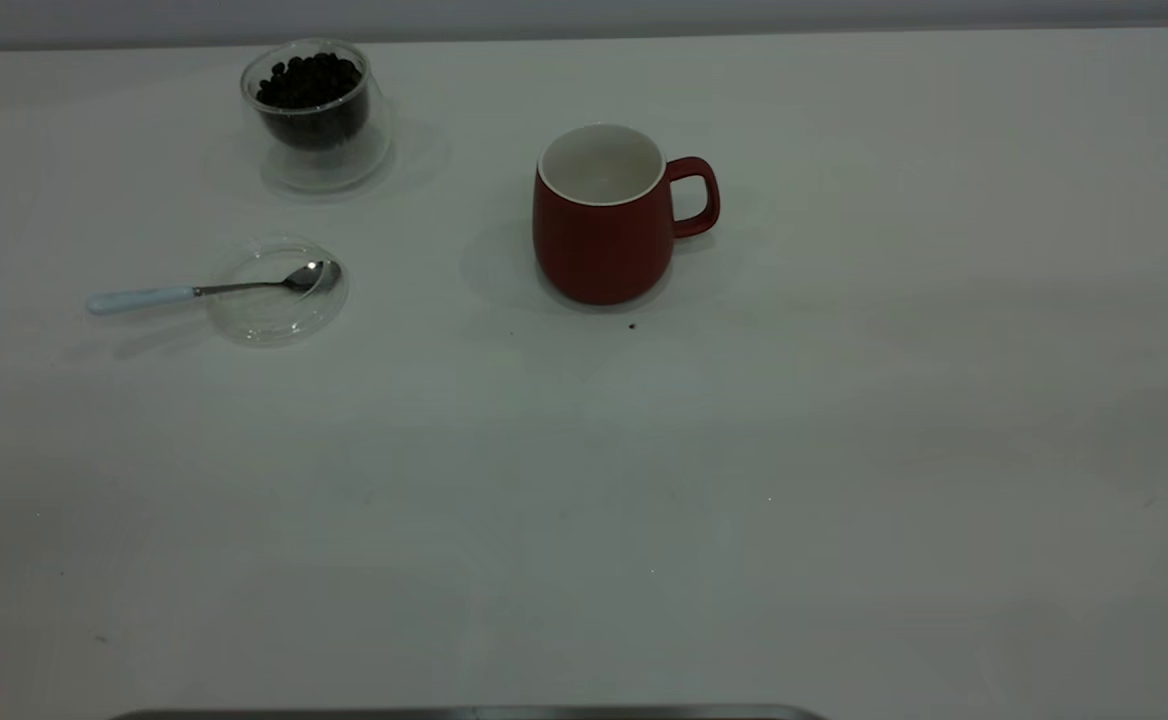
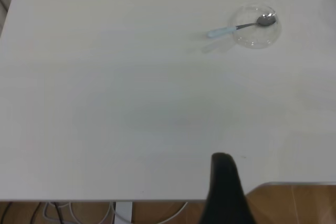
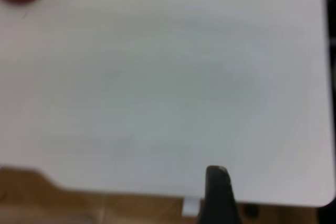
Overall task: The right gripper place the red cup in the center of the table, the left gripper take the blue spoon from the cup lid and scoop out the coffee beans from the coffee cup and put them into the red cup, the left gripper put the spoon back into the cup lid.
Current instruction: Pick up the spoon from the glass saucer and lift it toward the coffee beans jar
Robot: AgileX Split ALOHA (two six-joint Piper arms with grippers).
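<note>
The red cup (image 1: 601, 225) is being shown standing upright near the middle of the table (image 1: 644, 480), its loop handle pointing toward three o'clock in the exterior view and its white inside appearing bare. Toward ten o'clock from it, well apart and near the far edge, the coffee cup (image 1: 316, 115) is being seen upright with the coffee beans (image 1: 309, 85) heaped inside it. At about nine o'clock from the red cup, and at six o'clock from the coffee cup, the cup lid (image 1: 279, 290) is lying flat on the tabletop. The blue spoon (image 1: 214, 289) is being carried across it, its metal bowl resting in the lid at the three o'clock side and its pale handle reaching out past the rim toward nine o'clock, clear of the table. Neither arm is being caught in the exterior view. In the left wrist view, the left gripper (image 2: 226, 190) is being held over the near table edge, well apart from the lid and spoon; only one dark fingertip is showing, so how far it is spread cannot be told, and nothing is seen in its grasp. In the right wrist view, the right gripper (image 3: 218, 195) is likewise being held at the table edge, far from the red cup, its spread not discernible.
</note>
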